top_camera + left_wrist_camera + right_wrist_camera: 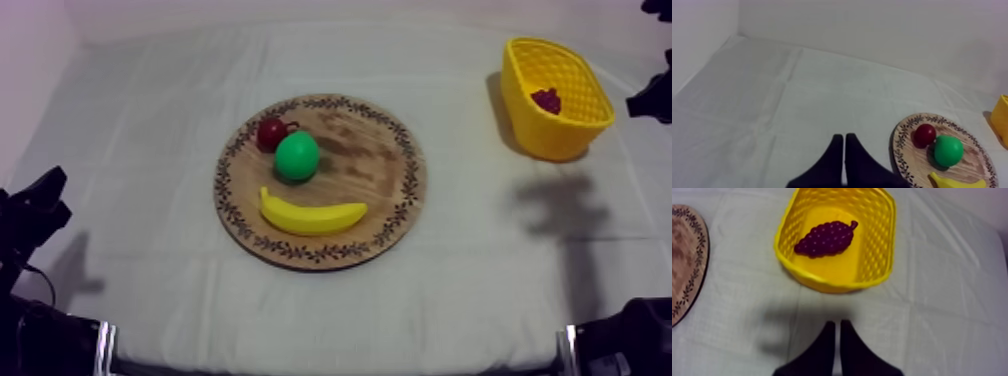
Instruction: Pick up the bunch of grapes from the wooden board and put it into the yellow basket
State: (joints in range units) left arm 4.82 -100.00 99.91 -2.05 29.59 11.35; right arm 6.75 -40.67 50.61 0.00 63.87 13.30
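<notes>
Grapes (826,238) in basket (876,248), beyond right jaws

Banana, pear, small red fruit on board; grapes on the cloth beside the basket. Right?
No. The grapes lie inside the basket, not beside it on the cloth; the right wrist view shows it. Banana, pear and small red fruit are on the board.

We see a brown wooden board (370,170) with a dark leafy pattern round its rim. On the board are a green pear (297,156), a small red fruit (270,133) and a yellow banana (312,215). Away from the board, the basket (555,140) is bright yellow with a lattice weave, and the bunch of grapes (826,238) is dark purple. The cloth (150,150) under the board is grey-white.
</notes>
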